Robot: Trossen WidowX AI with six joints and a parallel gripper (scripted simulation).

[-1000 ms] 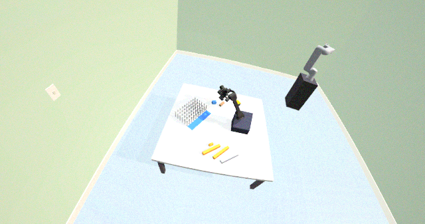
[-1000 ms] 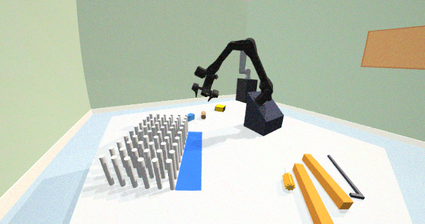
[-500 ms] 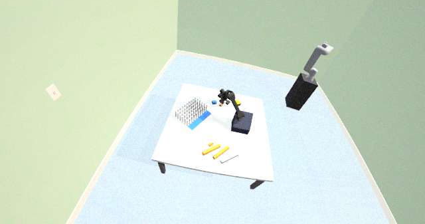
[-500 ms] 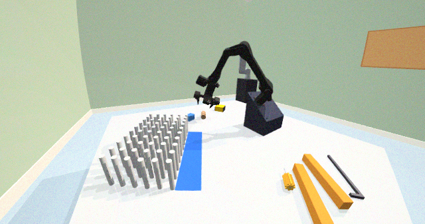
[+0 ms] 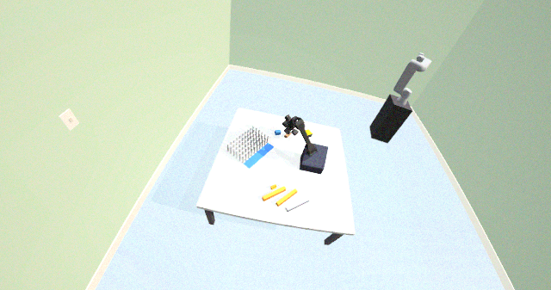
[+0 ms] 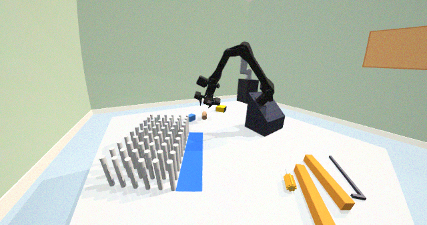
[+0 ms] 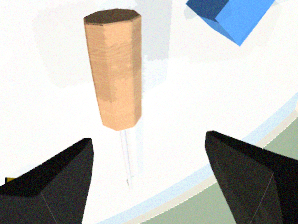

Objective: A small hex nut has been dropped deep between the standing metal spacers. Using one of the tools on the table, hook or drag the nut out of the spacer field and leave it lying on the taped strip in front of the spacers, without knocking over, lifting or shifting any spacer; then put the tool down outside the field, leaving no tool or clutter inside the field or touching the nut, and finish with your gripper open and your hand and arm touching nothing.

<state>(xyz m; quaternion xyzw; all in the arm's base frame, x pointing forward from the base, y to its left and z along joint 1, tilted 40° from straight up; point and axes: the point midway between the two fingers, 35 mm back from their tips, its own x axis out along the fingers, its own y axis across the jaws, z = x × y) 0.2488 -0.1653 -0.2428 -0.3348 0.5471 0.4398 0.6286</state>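
Observation:
Standing grey metal spacers (image 6: pixel 171 175) form a dense field behind the blue taped strip (image 5: pixel 258 156) (image 6: pixel 191 176). The hex nut cannot be made out in any view. A tool with a wooden handle (image 5: pixel 287 135) (image 6: pixel 204 115) (image 7: pixel 116 70) and a thin pale shaft lies beyond the field. My gripper (image 5: pixel 291 132) (image 6: pixel 205 105) (image 7: pixel 149 143) is open and empty above it. In the wrist view the shaft reaches between the fingers' lines of sight, nearer the left finger. A dark rod with a bent end (image 5: pixel 298 205) (image 6: pixel 345 175) lies at the opposite side of the table.
A blue block (image 5: pixel 277 132) (image 6: pixel 191 117) (image 7: pixel 242 20) lies near the wooden handle. A yellow block (image 5: pixel 309 132) (image 6: pixel 221 108) lies on its other side. Two orange bars (image 5: pixel 274 194) (image 5: pixel 287 197) and a small ribbed orange piece (image 5: pixel 274 187) (image 6: pixel 289 182) lie near the bent rod.

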